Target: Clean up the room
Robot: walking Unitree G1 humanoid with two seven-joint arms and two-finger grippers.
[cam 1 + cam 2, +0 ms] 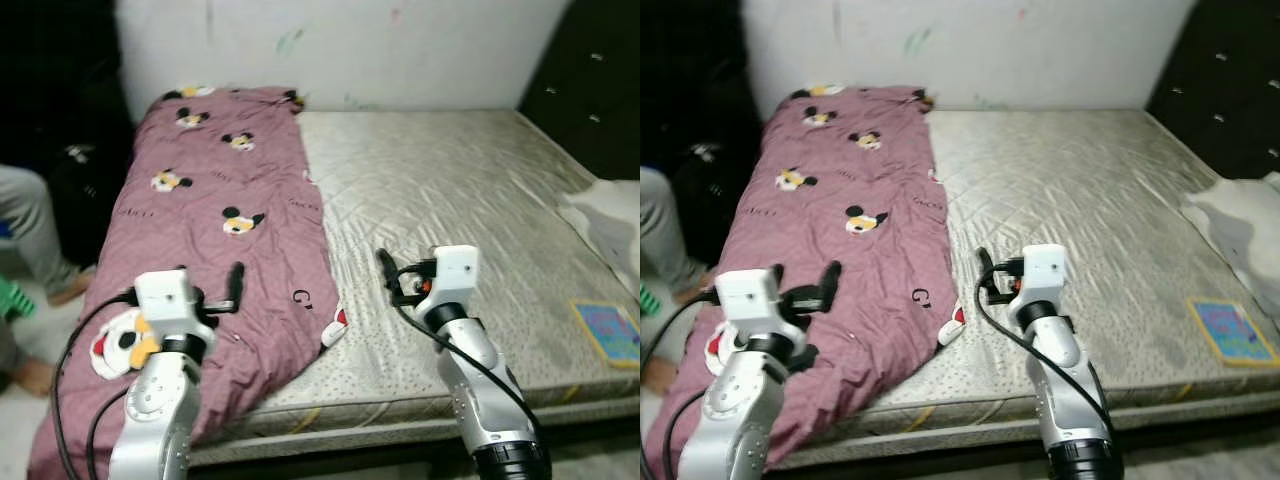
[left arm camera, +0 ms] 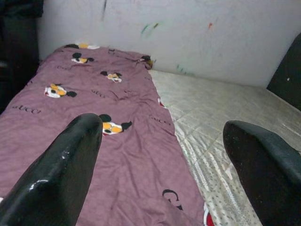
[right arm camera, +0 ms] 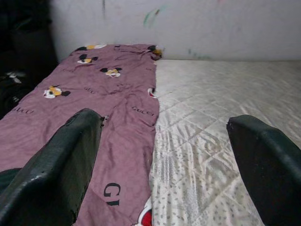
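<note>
Bed (image 1: 470, 190): bare quilted beige mattress, runs from pale wall (image 1: 400, 50) toward robot, near edge just under both arms. Wall shows faint green and red scribble marks.

Maroon blanket (image 1: 215, 190): cartoon-mouse print w/ lettering, laid lengthwise over bed's left part, head end bunched near wall, near end draped off mattress edge toward floor. Rt edge of blanket meets bare mattress approx. at bed's middle.

Dark studded headboard: stands at bed's far right, by wall.

White cloth (image 1: 610, 215): crumpled on mattress at right edge.

Person: grey trouser leg (image 1: 30, 235) and bare foot on floor at left of bed.

Left gripper (image 1: 235, 285): held over blanket's near part, jaws wide apart, nothing between; fingers (image 2: 61, 174) frame blanket in wrist view.

Right gripper (image 1: 385, 268): held over bare mattress just beside blanket's rt edge, jaws apart, empty; fingers (image 3: 56, 160) frame blanket edge and mattress.

Blue booklet (image 1: 607, 330): flat on mattress, near right corner, well apart from both grippers.
</note>
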